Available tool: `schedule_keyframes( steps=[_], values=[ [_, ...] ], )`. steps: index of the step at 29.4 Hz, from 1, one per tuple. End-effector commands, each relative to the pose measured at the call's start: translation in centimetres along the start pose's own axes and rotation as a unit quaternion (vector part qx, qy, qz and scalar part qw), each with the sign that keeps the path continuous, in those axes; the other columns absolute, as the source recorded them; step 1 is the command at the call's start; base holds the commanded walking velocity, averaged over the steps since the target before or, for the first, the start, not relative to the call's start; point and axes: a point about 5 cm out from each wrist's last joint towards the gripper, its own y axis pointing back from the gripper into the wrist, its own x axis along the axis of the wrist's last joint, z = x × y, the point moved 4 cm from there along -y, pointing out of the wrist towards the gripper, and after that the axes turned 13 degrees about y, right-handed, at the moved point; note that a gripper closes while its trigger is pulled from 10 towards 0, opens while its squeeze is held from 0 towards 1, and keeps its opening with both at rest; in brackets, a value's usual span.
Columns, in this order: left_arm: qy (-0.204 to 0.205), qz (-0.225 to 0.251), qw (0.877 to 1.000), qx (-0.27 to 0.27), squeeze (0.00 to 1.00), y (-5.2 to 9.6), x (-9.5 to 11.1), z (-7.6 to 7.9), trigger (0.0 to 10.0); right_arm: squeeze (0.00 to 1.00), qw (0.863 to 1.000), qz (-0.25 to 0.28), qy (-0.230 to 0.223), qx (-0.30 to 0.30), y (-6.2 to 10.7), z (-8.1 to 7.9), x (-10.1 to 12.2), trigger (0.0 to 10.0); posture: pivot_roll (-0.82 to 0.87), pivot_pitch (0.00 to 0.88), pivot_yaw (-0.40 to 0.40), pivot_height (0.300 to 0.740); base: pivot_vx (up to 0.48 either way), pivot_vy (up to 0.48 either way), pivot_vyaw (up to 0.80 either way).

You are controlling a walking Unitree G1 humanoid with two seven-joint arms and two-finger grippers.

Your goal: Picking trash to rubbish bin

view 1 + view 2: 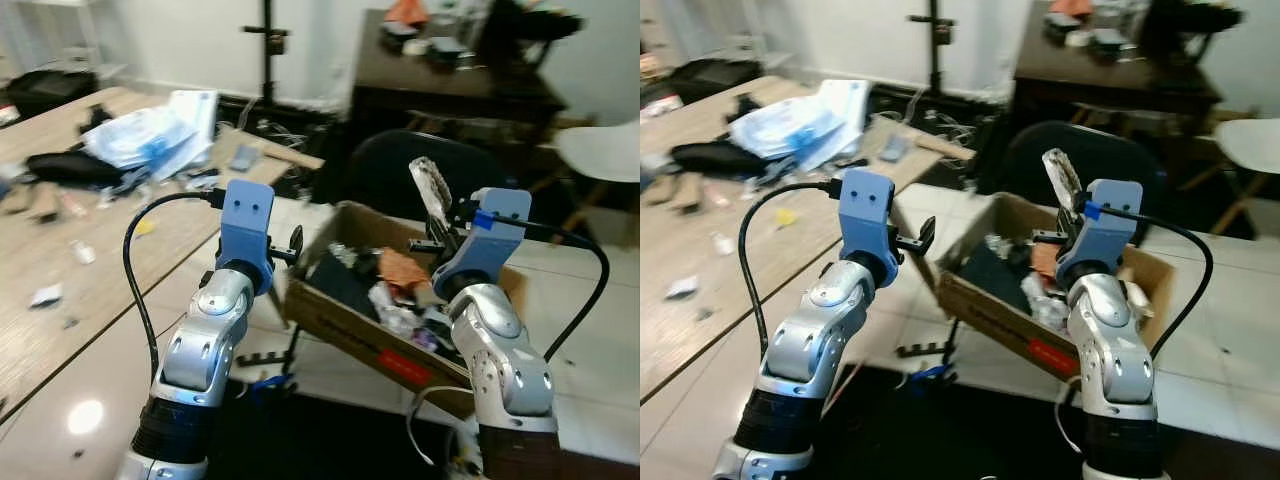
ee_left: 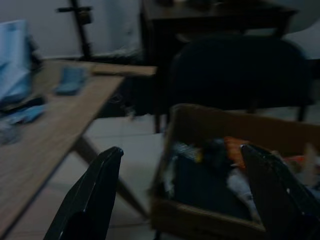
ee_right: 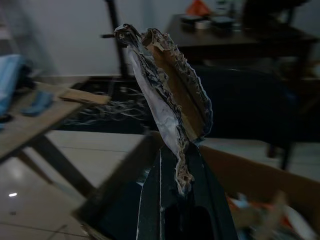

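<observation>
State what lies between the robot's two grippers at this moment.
Between the open left gripper and the right gripper, shut on a torn wrapper, lies the open cardboard box of trash, seen in both eye views.

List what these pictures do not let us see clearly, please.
- Floor of the cardboard box: covered by trash, head views.
- Print on the crumpled wrapper in the right gripper: unreadable, right wrist view.
- Small scraps on the wooden table: blurred.
- Left gripper view: dark.

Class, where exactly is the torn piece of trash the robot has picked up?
The torn wrapper is pinched upright in the right gripper, held above the cardboard box of rubbish on the seat of the dark chair.
</observation>
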Motion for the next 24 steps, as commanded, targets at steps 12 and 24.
schedule_keyframes(
  steps=[12, 24],
  values=[
    [0.018, 0.001, 1.000, 0.000, 0.00, -0.3, 0.2, 0.4, 10.0, 0.00, 0.999, -0.035, -0.012, 0.013, -0.6, -0.4, -1.9, 10.0, 0.05, 0.058, -0.041, 0.740, 0.000, 0.000, -0.51],
    [0.027, 0.001, 0.999, -0.032, 0.00, -0.4, 0.2, 1.3, 10.0, 0.00, 0.999, -0.034, -0.013, 0.014, -0.7, -0.8, -2.1, 10.0, 0.03, 0.061, -0.024, 0.740, 0.089, 0.000, 0.00]
  ],
)
